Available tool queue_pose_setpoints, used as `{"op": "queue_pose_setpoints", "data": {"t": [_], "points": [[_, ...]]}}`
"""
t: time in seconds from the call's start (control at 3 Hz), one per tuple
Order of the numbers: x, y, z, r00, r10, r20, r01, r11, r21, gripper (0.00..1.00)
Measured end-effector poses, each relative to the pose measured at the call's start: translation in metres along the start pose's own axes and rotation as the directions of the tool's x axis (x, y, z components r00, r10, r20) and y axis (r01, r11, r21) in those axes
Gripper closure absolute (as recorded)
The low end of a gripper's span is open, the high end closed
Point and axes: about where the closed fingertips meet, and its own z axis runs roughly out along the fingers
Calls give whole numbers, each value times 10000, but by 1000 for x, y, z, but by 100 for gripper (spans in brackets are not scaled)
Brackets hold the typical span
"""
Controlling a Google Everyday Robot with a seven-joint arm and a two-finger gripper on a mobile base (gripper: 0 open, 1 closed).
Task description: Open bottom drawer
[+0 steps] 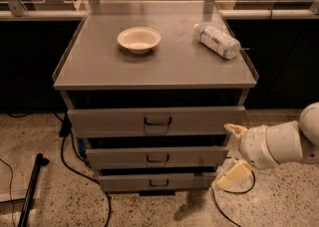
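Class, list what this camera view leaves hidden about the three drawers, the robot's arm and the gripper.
1. Inside of the bottom drawer: camera view, hidden by its own front and the middle drawer above.
2. Right end of the bottom drawer: camera view, covered by the open gripper beside the drawers' right side.
3. The arm beyond the wrist: cut off by the right edge.
4. Text on the bottle: too small to read.

The gripper (pixel 233 154) hangs low at right, jaws spread wide.
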Motion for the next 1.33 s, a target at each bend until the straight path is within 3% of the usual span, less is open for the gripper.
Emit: {"op": "queue_pose_setpoints", "data": {"t": [0.33, 0.67, 1.0, 1.33], "points": [[17, 3, 37, 9975, 616, 349, -609, 9979, -208, 0], [30, 10, 63, 9953, 547, 801, -556, 9984, 90, 0], [39, 0, 80, 9932, -536, 1034, 446, 9952, 877, 0], [48, -11, 97, 9864, -1203, 1116, 1057, 9861, 1280, 0]]}}
